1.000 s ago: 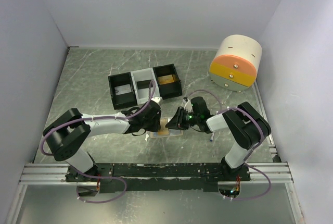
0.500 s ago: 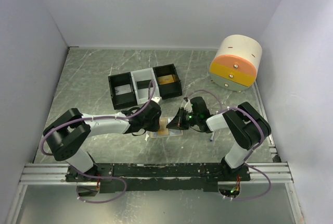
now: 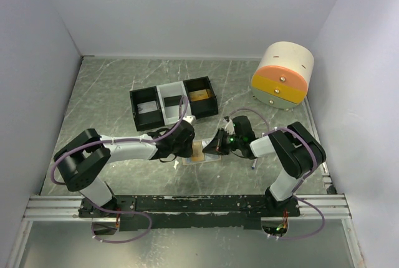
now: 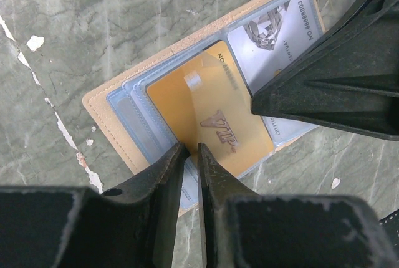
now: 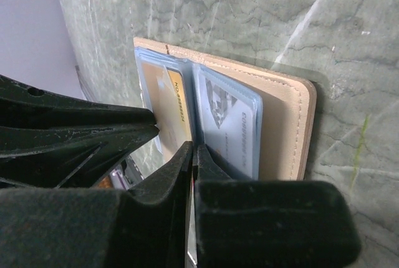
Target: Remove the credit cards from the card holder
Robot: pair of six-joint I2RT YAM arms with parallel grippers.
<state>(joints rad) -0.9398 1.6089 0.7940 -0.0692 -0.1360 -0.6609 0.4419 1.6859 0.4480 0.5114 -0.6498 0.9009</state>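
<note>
Left end effector [image 4: 190,148] has its fingers almost together with just a thin slit between them. The tips sit right at the edge of the shiny gold plastic card [image 4: 206,112], and I honestly can't tell if it's nipping the card, the clear sleeve over it, or nothing at all. Right end effector [image 5: 193,153] is pressed fully together, tips down at the centre fold of the small flat tan bifold card holder [image 5: 283,131]. No idea if any sleeve is caught in there. The holder lies open and flat on the green marbled worktop [image 4: 93,19] between the two arms, just near of the black-and-white three-compartment tray [image 3: 171,103]. The gold card sits in one pale blue sleeve and a silvery card with a diamond picture [image 4: 274,25] in the next. My worry is that if the left fingers have sleeve and card together, any pull will probably drag the whole holder along instead of sliding the card out. The right tips only pin one small spot, so the holder could pivot or skate on that smooth stone. A pinch that shallow could also just slip off. And the two end effectors are really close, so a bump looks possible.
</note>
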